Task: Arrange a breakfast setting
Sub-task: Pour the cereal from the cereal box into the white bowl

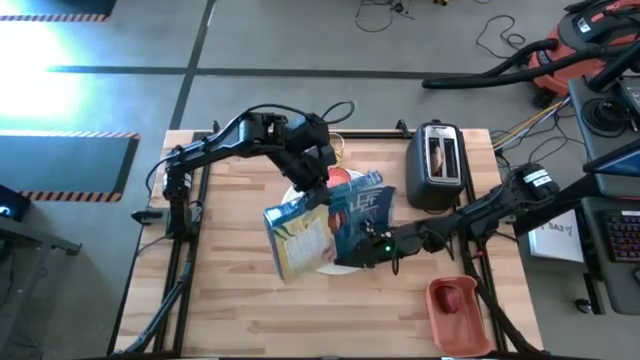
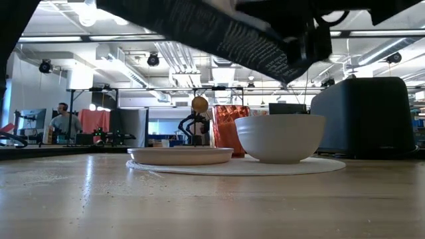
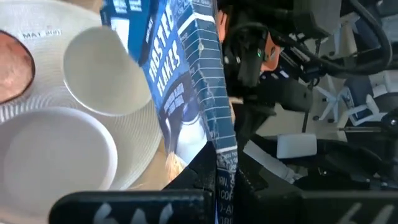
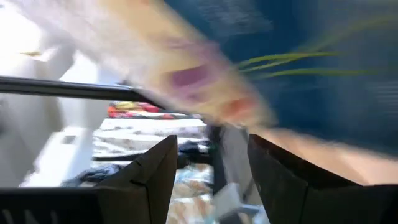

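A blue cereal box (image 1: 335, 225) hangs tilted above the white bowl (image 2: 279, 136) and the white plate (image 2: 179, 155), which rest on a round white mat (image 2: 312, 166). My left gripper (image 1: 315, 180) is shut on the box at its far end. My right gripper (image 1: 362, 252) is at the box's near right end with its fingers (image 4: 155, 174) apart and the box's broad face just past them; I cannot tell if they touch it. A red cup (image 2: 229, 129) stands behind the bowl. The toast slice (image 1: 440, 155) sticks up in the toaster. The glass is partly in view behind my left gripper. My left gripper pinches the box's narrow side panel (image 3: 219, 163) between its two fingers, at one end of the box. The box is lifted clear, tilted, above the bowl (image 3: 109, 74) and the plate (image 3: 56, 149).
A black toaster (image 1: 437, 165) stands at the far right of the table. A red tray (image 1: 455, 305) holding something red sits at the near right corner. Bare wood lies along the near and left sides of the table.
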Robot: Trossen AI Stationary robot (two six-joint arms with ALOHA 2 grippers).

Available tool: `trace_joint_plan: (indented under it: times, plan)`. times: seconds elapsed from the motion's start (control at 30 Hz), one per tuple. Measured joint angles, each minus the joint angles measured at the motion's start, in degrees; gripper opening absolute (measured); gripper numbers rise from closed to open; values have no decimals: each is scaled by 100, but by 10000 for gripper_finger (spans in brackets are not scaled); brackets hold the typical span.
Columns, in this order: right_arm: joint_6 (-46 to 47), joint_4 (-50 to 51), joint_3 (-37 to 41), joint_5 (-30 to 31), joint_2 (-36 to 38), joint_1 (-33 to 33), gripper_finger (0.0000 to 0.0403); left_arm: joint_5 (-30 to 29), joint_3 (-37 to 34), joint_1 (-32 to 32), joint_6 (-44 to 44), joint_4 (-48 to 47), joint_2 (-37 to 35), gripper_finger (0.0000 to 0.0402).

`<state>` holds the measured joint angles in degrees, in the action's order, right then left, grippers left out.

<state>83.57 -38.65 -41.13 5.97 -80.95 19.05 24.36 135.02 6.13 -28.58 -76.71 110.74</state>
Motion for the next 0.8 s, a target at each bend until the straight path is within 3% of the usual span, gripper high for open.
trace_joint_plan:
  times: [0.3,0.6,0.8]
  plan:
    - [-325,-112,-130,-413,17,-353,185,-84,-26,46,41,69,49,0]
    - [-340,-94,-113,-865,4,-542,185,20,-15,37,69,-434,22,0]
    - [-521,-70,-104,-1289,4,-480,185,-467,-15,37,351,-633,-59,0]
